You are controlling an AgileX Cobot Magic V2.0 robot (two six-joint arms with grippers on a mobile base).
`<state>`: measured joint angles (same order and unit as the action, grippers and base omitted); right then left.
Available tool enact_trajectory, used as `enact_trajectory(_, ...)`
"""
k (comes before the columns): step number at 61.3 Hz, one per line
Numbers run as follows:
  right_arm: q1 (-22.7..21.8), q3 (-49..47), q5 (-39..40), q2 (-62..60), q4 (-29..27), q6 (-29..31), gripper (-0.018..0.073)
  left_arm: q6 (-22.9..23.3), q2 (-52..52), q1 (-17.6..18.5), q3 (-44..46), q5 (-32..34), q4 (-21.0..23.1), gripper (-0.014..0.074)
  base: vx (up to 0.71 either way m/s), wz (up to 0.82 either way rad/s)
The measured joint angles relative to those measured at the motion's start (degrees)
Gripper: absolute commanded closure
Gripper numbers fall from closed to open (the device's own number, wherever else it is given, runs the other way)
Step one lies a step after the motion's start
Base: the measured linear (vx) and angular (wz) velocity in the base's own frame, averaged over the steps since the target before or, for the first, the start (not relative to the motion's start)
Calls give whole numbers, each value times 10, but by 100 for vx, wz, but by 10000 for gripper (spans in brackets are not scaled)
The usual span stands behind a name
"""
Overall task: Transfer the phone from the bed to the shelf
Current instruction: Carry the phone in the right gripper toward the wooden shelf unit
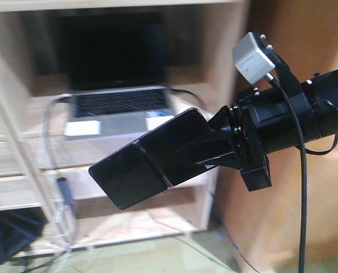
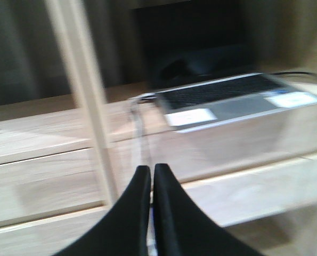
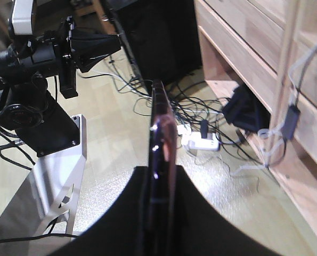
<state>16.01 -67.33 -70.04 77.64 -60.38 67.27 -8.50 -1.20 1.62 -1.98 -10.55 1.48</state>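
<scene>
**A:** Right gripper (image 1: pixel 198 152), nearest the front camera: what's in it?

**B:** It's clamped on the phone (image 1: pixel 139 166) by one short end. The slab juts out beyond the grip, its long axis running away from the hand and slanting down-left toward the shelf (image 1: pixel 15 162).

**A:** Is it touching the boards?

**B:** No, it's in the air, short of them. A laptop (image 1: pixel 120 108) sits on the board beyond.

**A:** And the left gripper (image 2: pixel 151 178)?

**B:** Pinched together on nothing. I'd say the right arm does the placing.
</scene>
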Motion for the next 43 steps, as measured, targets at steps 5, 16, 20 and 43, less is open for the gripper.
enact_trajectory(5, 0, 0, 0, 0, 0, 0, 562, 0, 0, 0, 0, 0, 0, 595, 21, 43)
enact_trajectory(16, 0, 0, 0, 0, 0, 0, 562, 0, 0, 0, 0, 0, 0, 595, 18, 35)
enact_trajectory(20, 0, 0, 0, 0, 0, 0, 562, 0, 0, 0, 0, 0, 0, 595, 15, 25)
enact_trajectory(43, 0, 0, 0, 0, 0, 0, 562, 0, 0, 0, 0, 0, 0, 595, 13, 8)
